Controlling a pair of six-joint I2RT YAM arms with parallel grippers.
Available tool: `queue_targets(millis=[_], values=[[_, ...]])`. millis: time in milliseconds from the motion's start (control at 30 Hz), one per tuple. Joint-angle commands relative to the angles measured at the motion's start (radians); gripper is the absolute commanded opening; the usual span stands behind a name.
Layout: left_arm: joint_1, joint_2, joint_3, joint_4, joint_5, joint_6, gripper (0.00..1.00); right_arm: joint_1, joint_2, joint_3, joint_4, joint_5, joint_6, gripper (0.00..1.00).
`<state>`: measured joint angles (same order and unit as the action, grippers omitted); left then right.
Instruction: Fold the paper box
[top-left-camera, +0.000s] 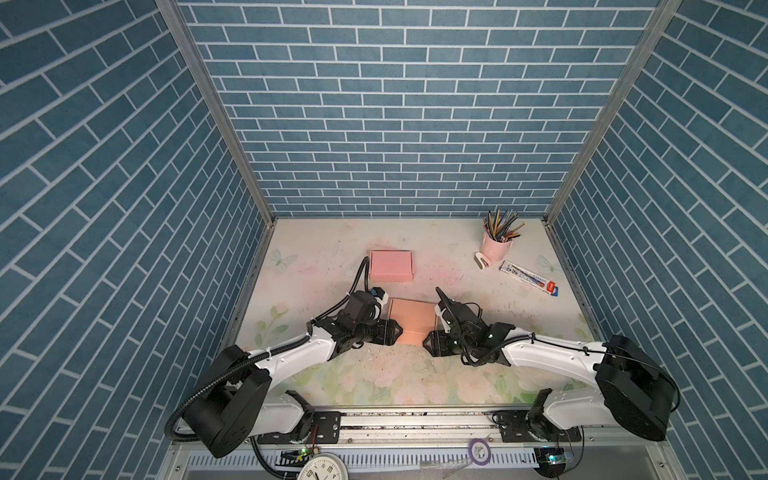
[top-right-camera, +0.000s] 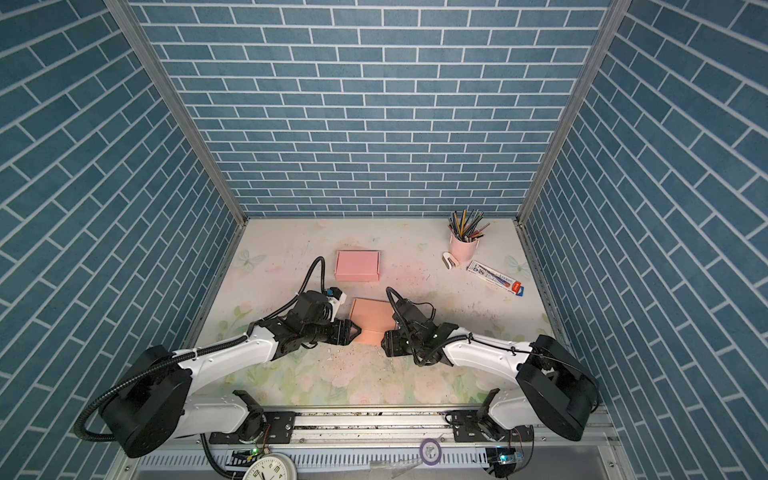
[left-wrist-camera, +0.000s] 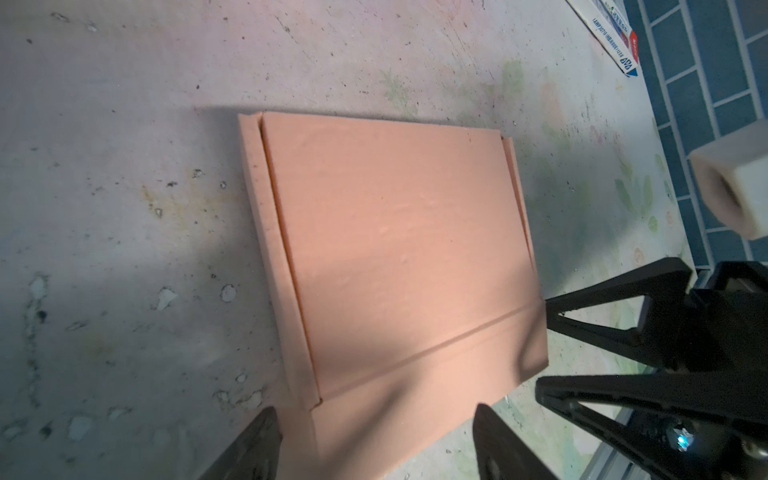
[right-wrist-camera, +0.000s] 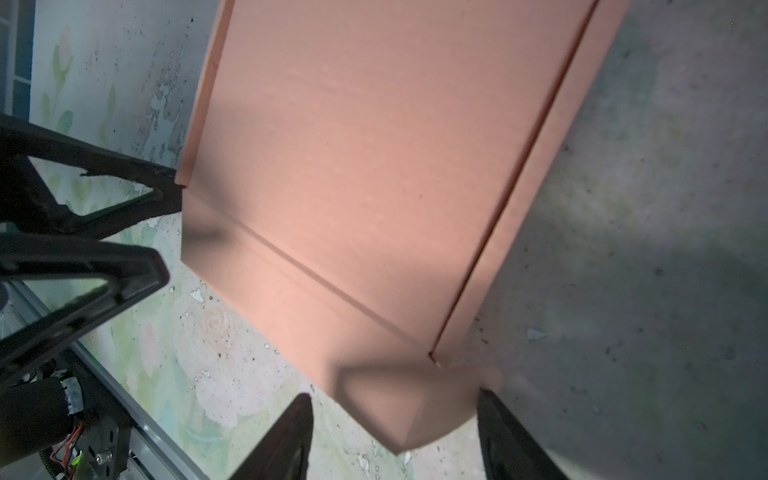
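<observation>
Paper box lies flat and unfolded, salmon-coloured, directly between the two grippers. It rests on a table whose faded flower print is scuffed and flaking. Blue brick-patterned walls close the table in on three sides.

The left gripper stands at the box's near corner on its own side, jaws spread wide. In the right wrist view one of its fingertips touches the end of the side flap, while its partner hangs just off the near edge — nothing is pinched. The right gripper faces it from the opposite near corner, jaws also apart, straddling the end of the near flap. A small corner tab is bent up between its fingers. One finger is at the tab's edge — touching or just beside, I cannot tell.

Beyond the left gripper sits a closed pink box, apart from the flat one. Far past the right gripper, near the back wall, are a pink cup of pencils, a small white stapler and a long pen carton. Bare table lies behind both grippers toward the front rail, and outward from each gripper to its side wall.
</observation>
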<state>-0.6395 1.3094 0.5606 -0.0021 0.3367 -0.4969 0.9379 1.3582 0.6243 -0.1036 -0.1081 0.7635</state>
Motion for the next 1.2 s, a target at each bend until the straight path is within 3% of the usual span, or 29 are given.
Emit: queue_targets(millis=[0,1167], values=[[0.004,0.001,-0.007,0.029,0.018,0.005,0.74,0.006,0.011,0.009,0.011,0.007,0.037,0.64],[-0.036,-0.09,-0.059,0.036,0.027,-0.067,0.74,0.047,-0.012,0.023,0.015,-0.008,0.053,0.64]])
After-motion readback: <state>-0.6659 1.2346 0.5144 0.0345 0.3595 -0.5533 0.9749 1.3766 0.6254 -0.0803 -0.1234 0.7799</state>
